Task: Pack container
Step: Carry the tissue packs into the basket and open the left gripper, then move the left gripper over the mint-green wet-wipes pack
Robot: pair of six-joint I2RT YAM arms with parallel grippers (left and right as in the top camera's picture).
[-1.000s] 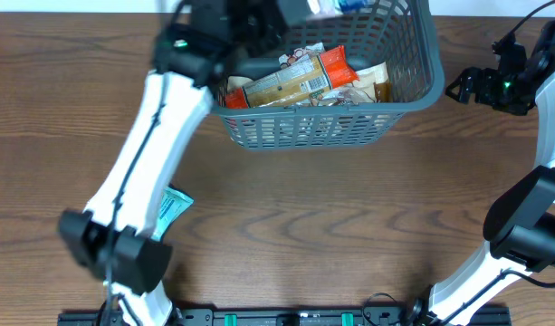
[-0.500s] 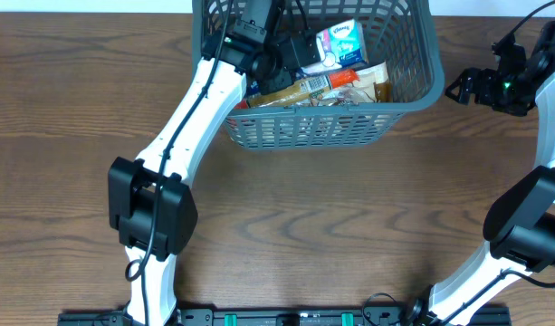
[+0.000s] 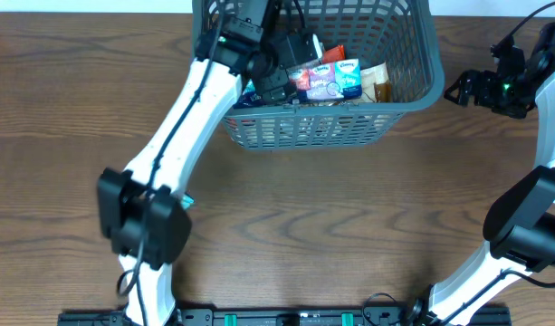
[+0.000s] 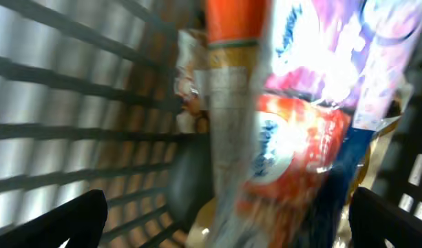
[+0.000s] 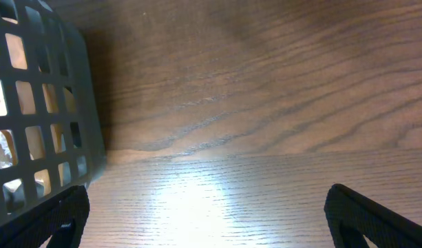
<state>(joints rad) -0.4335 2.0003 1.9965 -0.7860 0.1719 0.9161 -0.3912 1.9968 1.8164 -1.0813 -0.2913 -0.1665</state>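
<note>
The container [image 3: 313,129] is a dark grey lattice basket at the top centre of the table, with several snack packs inside. My left gripper [image 3: 293,74] reaches down into it and stands open. A pink, white and blue tissue pack [image 3: 331,80] lies loose on the other packs just to its right. In the left wrist view, blurred colourful packs [image 4: 300,103] fill the space ahead of my left gripper [image 4: 224,231], and the basket wall [image 4: 73,131] is on the left. My right gripper [image 3: 458,89] hovers open over bare table right of the basket, its jaws [image 5: 207,213] holding nothing.
A teal packet [image 3: 185,201] lies on the wooden table, mostly hidden under the left arm. The basket's corner [image 5: 38,117] is close on the left in the right wrist view. The arm bases stand along the table's front edge.
My left gripper carried the tissue pack down into the basket, then opened and let it go. The pack now rests on the other packs. The right arm has not moved.
</note>
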